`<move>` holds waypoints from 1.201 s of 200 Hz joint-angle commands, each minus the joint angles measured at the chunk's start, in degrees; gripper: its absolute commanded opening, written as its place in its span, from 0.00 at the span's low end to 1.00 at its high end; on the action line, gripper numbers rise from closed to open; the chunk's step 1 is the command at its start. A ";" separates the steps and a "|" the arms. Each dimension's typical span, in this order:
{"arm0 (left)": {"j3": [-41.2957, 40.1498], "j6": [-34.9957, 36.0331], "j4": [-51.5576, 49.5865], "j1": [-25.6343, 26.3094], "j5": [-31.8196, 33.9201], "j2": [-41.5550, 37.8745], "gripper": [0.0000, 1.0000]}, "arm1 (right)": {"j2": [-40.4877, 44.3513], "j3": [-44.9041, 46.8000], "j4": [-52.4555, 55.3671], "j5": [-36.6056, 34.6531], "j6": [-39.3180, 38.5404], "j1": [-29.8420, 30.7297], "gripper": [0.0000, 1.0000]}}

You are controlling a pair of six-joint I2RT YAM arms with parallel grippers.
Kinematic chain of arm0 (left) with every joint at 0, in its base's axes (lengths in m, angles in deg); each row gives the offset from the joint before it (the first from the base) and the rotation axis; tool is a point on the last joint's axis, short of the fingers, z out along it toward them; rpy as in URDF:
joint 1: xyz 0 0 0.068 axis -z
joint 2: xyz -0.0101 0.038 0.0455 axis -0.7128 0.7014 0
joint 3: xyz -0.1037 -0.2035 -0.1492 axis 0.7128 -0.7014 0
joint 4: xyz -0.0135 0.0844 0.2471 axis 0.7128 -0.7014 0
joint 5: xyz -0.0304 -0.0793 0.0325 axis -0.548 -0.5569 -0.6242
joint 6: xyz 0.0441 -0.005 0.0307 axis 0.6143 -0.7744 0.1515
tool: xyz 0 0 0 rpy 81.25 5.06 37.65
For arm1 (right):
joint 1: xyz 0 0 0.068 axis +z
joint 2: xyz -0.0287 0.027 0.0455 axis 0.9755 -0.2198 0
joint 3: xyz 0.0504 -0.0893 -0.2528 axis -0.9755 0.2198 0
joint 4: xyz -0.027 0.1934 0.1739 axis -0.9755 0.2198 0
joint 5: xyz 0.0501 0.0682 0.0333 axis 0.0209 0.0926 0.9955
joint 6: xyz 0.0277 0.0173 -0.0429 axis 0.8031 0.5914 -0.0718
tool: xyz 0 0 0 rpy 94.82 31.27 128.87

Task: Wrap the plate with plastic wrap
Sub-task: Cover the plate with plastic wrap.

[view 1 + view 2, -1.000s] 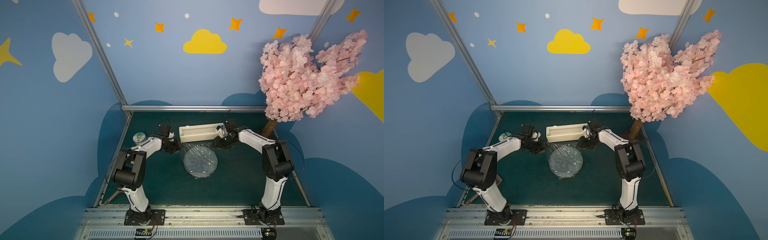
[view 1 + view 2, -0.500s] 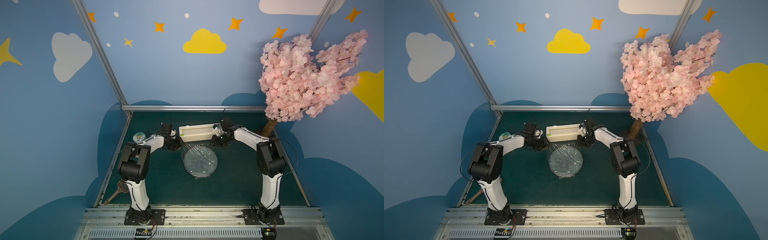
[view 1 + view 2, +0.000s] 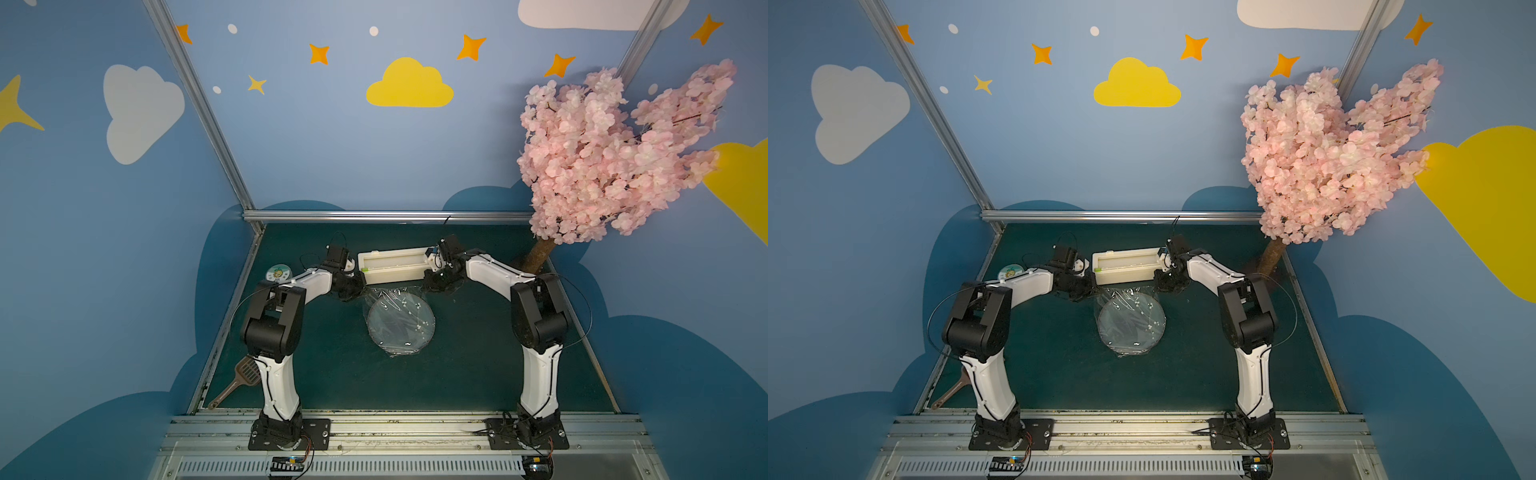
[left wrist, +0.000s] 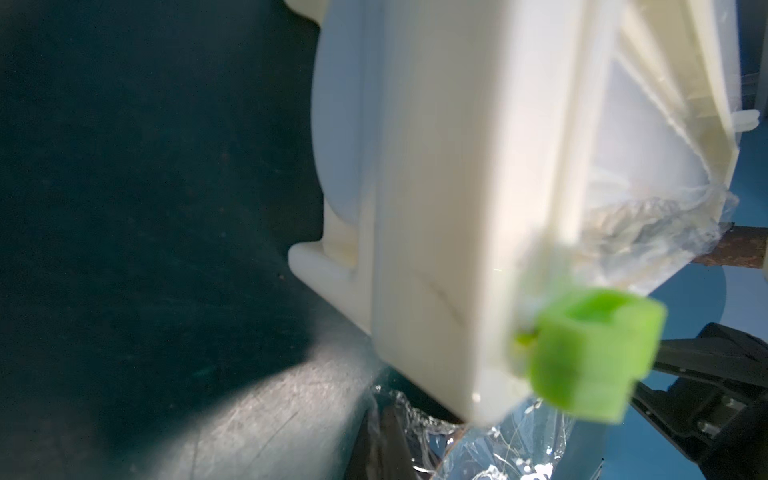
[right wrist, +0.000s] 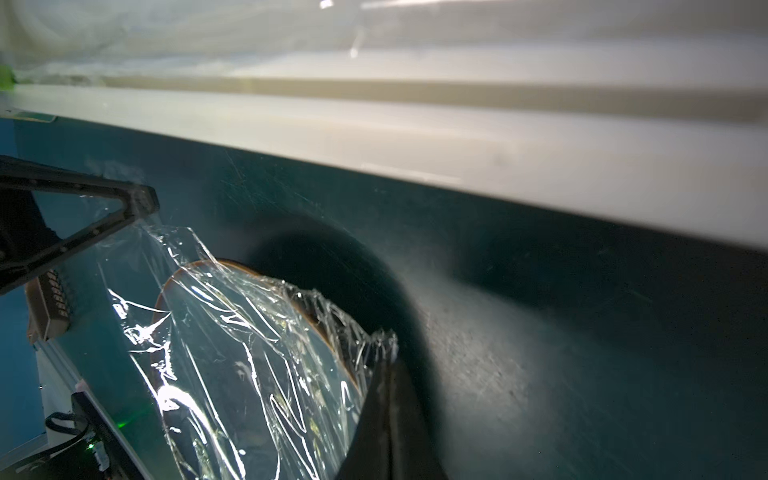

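Plastic wrap (image 3: 392,296) pinched at both upper corners
Left gripper (image 3: 356,293) and right gripper (image 3: 433,286), jaws pressed together, hold its edge just below the box (image 3: 392,269); plate (image 3: 401,328) lies centre-frame on open mat (image 3: 469,365).

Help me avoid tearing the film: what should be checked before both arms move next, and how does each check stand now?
1. The left gripper is shut on the plastic wrap: ok.
2. The right gripper is shut on the wrap: ok.
3. The wrap spans the plate: ok.
4. The wrap lies smooth: not ok, crinkled.
5. The wrap is cut free of the dispenser box: cannot tell.
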 commanded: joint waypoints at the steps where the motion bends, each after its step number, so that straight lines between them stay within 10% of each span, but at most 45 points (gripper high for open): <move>1: 0.78 1.30 -1.30 0.51 2.09 -2.56 0.07 | 3.48 1.75 -0.28 -2.78 -0.55 -0.53 0.00; 240: 4.76 2.81 -8.00 2.65 11.07 5.32 0.03 | -1.46 5.47 -5.28 -2.87 1.22 -2.43 0.00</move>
